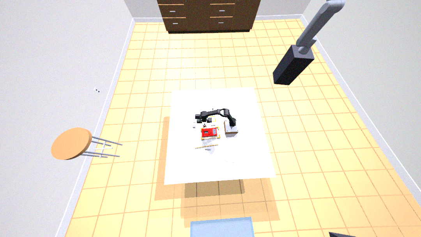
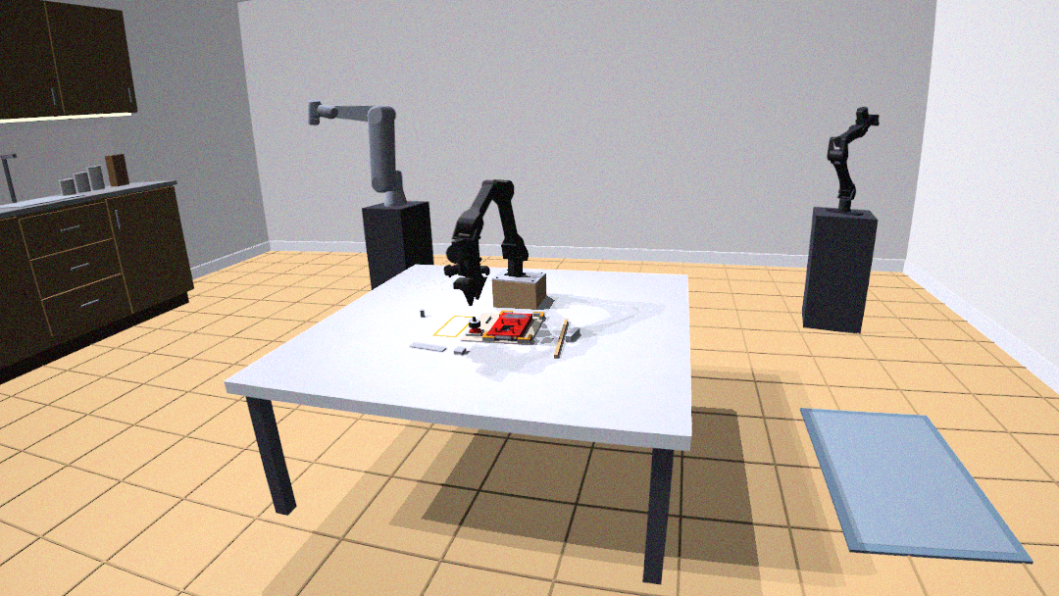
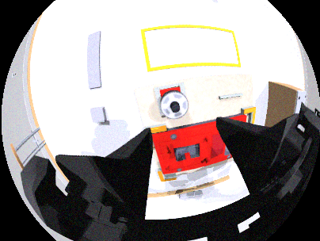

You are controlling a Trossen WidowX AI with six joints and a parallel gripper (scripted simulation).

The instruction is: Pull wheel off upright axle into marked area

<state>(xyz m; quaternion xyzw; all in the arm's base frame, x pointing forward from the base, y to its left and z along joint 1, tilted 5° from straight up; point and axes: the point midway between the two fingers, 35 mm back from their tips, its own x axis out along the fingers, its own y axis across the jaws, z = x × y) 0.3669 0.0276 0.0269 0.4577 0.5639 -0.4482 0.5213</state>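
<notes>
The small grey wheel point(image 3: 173, 104) point(image 2: 474, 322) sits on its upright axle at one end of a cream plate, next to a red board point(image 3: 192, 145) point(image 2: 507, 323) point(image 1: 209, 132). The yellow-outlined marked area point(image 3: 144, 47) point(image 2: 439, 325) lies on the white table just beyond the wheel. My gripper point(image 3: 184, 127) point(image 2: 468, 296) point(image 1: 203, 119) hangs above the wheel, pointing down. Its fingers are open with nothing between them, and they do not touch the wheel.
The arm stands on a wooden block point(image 2: 519, 288) point(image 1: 230, 130) behind the red board. A wooden stick point(image 2: 561, 338) point(image 1: 206, 145), a flat grey bar point(image 2: 428, 345) point(image 3: 93, 59), a small grey block point(image 2: 459, 351) point(image 3: 98, 114) and a small dark peg point(image 2: 423, 312) lie around on the table.
</notes>
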